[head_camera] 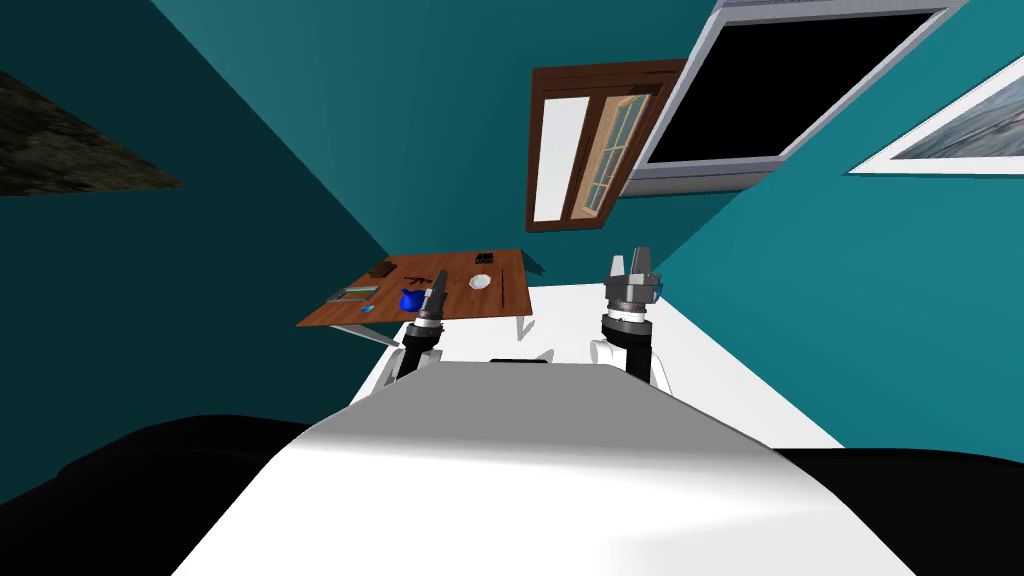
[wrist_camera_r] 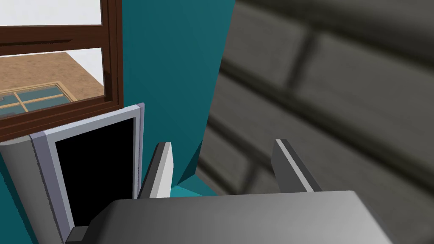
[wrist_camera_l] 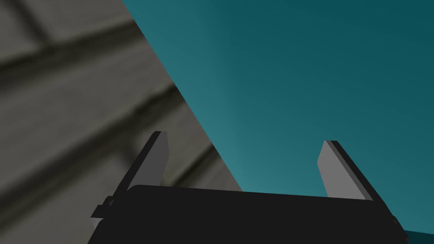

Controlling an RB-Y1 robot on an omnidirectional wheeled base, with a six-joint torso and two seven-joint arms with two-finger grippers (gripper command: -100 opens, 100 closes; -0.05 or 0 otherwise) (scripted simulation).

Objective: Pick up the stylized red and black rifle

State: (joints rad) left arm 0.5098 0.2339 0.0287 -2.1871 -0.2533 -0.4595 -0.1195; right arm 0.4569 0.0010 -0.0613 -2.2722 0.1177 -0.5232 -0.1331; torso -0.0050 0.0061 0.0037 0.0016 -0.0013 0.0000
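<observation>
Approach step, I judge: the rifle [head_camera: 418, 277] lies mid-counter [head_camera: 505, 295], well ahead of both open, empty jaws, so driving closer comes next.

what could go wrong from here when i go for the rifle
1. The small dark rifle-shaped thing looks tiny on the far brown wooden table, and a round blue object sits close beside it. A coarse reach may knock that instead.
2. The open left gripper and open right gripper point upward at walls, so the wrist cameras likely cannot guide the grasp until they are turned down.
</observation>
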